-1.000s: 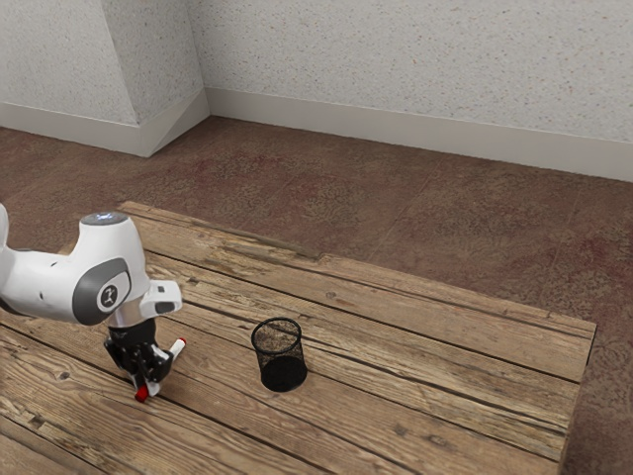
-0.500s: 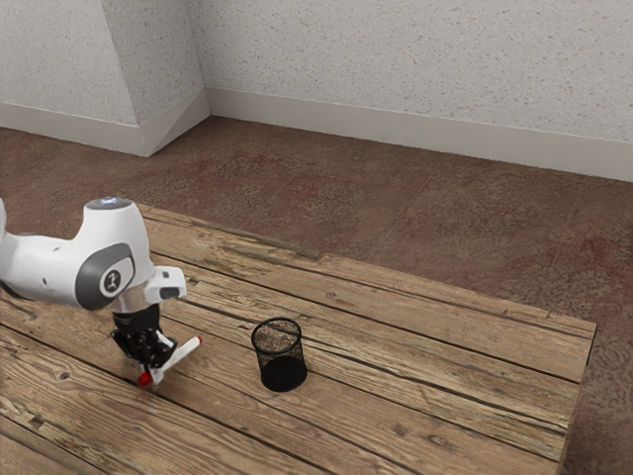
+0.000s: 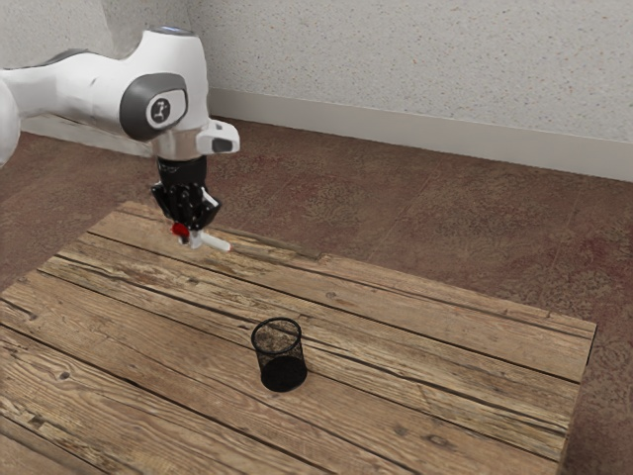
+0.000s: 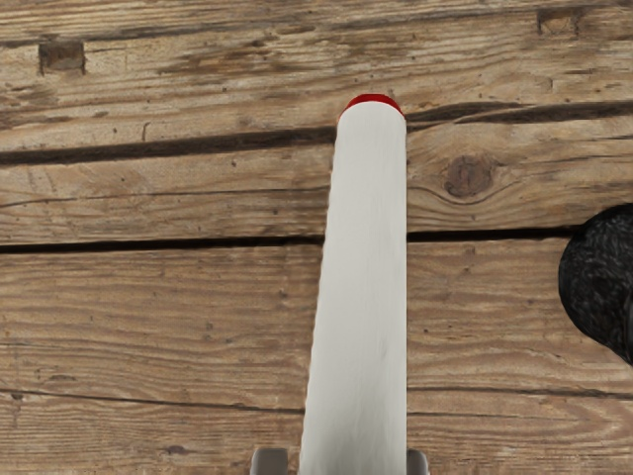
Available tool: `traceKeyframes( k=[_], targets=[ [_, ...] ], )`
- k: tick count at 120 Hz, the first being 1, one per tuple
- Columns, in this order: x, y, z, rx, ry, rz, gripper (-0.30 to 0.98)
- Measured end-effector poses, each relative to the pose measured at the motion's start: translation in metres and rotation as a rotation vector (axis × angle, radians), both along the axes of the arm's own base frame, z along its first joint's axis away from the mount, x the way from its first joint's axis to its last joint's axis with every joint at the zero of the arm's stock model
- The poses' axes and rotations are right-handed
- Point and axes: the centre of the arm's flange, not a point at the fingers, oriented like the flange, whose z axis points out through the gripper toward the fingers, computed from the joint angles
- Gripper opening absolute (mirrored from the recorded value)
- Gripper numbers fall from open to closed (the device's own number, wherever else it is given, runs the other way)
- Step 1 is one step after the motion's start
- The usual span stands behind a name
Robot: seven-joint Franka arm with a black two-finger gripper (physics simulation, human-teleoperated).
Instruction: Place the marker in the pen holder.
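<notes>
Above the table [image 3: 445, 366], the tool [image 3: 189, 237] grips the marker [image 3: 215, 241]; the pen holder [image 3: 283, 370] stands upright, well apart.

Looks like you're in a plain room, could be home or office, can't tell which. You've got a rough plank table [image 3: 445, 346] below your pincer [image 3: 192, 239], with patterned reddish-brown carpet [image 3: 415, 218], pale baseboard [image 3: 396, 137] and speckled wall [image 3: 415, 49] beyond it.

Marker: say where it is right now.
The red-ended white marker is held by the gripper, up off the wooden table, to the exterior view's left of the black mesh pen holder.
</notes>
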Motion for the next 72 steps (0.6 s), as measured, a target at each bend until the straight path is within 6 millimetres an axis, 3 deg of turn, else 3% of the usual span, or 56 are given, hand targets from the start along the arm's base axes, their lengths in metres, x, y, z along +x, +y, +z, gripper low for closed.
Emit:
traceKeyframes(
  k=[9, 17, 50, 72],
  targets=[
    [-0.006, -0.089, -0.004, -0.006, 0.08, -0.135, -0.1],
    [-0.017, -0.128, -0.01, -0.011, 0.146, -0.191, -0.09],
    [-0.039, -0.164, -0.027, -0.028, 0.316, -0.224, -0.06],
    [-0.043, -0.167, -0.052, -0.027, 0.406, -0.221, -0.05]
  ],
)
